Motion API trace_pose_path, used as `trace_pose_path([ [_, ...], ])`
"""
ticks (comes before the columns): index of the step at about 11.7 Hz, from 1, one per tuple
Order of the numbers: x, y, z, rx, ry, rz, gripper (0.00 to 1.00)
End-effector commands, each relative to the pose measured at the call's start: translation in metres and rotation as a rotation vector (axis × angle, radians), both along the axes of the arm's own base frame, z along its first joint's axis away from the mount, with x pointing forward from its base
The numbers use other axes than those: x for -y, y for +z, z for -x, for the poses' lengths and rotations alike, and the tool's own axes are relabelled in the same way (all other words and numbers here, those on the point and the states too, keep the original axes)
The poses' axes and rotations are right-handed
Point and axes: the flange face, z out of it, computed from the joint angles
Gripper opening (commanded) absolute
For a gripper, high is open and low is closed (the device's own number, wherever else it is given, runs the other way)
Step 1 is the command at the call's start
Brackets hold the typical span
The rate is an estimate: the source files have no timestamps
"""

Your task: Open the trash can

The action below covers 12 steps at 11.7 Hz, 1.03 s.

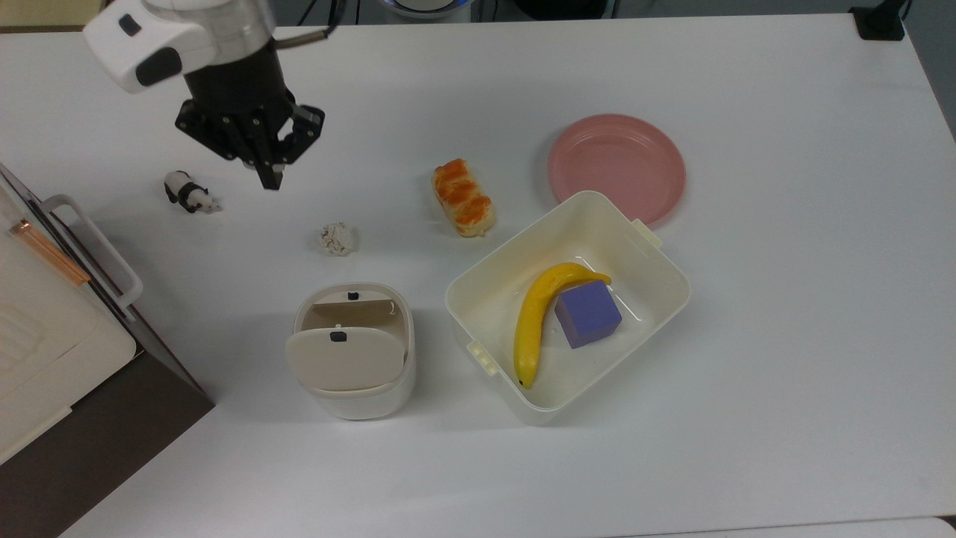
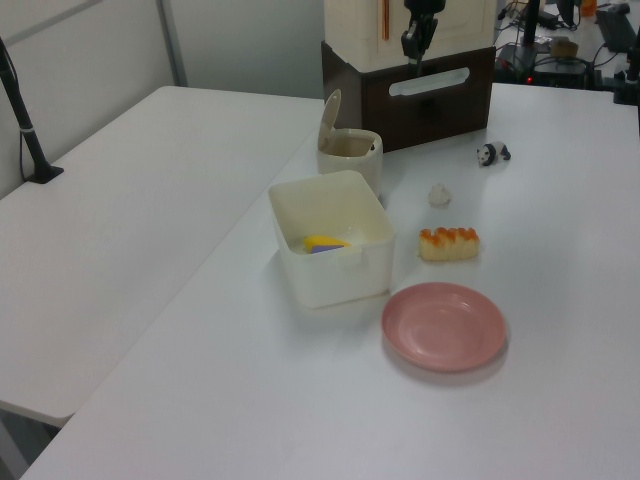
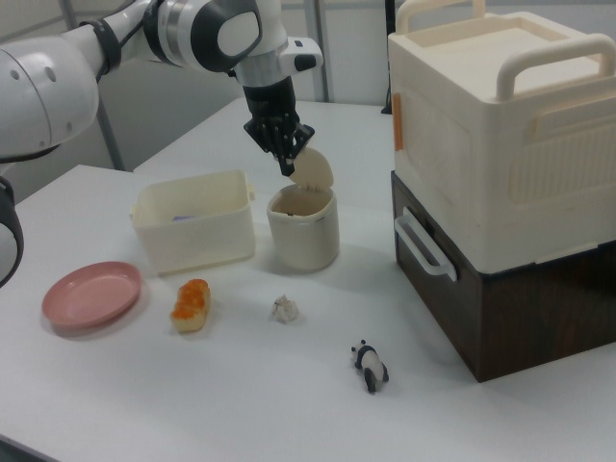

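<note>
Cream plastic, the trash can (image 1: pixel 351 373) stands on the white worktop (image 1: pixel 784 336) with its lid (image 1: pixel 342 361) swung up on its hinge, so the inside shows in the top view and the lid stands nearly upright at the can's rim in the left view (image 2: pixel 329 112) and right view (image 3: pixel 311 166). A small black button (image 1: pixel 352 296) sits on the rim opposite the hinge. The can is just beside a cream tub (image 1: pixel 657 246), on the top view's left of it, and the tub holds a banana (image 1: pixel 534 317) and a purple cube (image 1: pixel 588 314). The end effector (image 1: pixel 270 179) hangs in the air well apart from the can, toward the top view's upper left, its fingers pressed together into one dark tip and gripping nothing. Near it on the worktop lies a toy panda (image 1: pixel 190 193). A crumpled scrap (image 1: pixel 337 238) lies between the end effector and the can, a bread roll (image 1: pixel 464 197) lies beyond the tub, and a pink plate (image 1: pixel 617 166) touches or slips just under the tub's far corner. A white-and-brown appliance (image 3: pixel 500 173) with handles stands at the worktop's edge, at the right view's right of the can
</note>
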Motion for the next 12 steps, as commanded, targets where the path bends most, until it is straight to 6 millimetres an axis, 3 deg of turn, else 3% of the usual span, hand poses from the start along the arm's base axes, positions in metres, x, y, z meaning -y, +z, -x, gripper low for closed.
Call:
trace_pose_path([
  [1, -0.010, 0.012, 0.020, -0.058, 0.036, -0.082, 0.00],
  [4, -0.013, 0.028, 0.040, -0.108, 0.084, -0.094, 0.03],
  [6, -0.020, 0.046, 0.057, -0.094, 0.095, -0.087, 0.22],
  [7, -0.024, 0.049, 0.066, -0.098, 0.097, -0.084, 0.35],
  [9, -0.039, 0.058, 0.080, -0.097, 0.114, -0.057, 1.00],
  [12, -0.038, 0.062, 0.083, -0.047, 0.107, -0.016, 1.00],
])
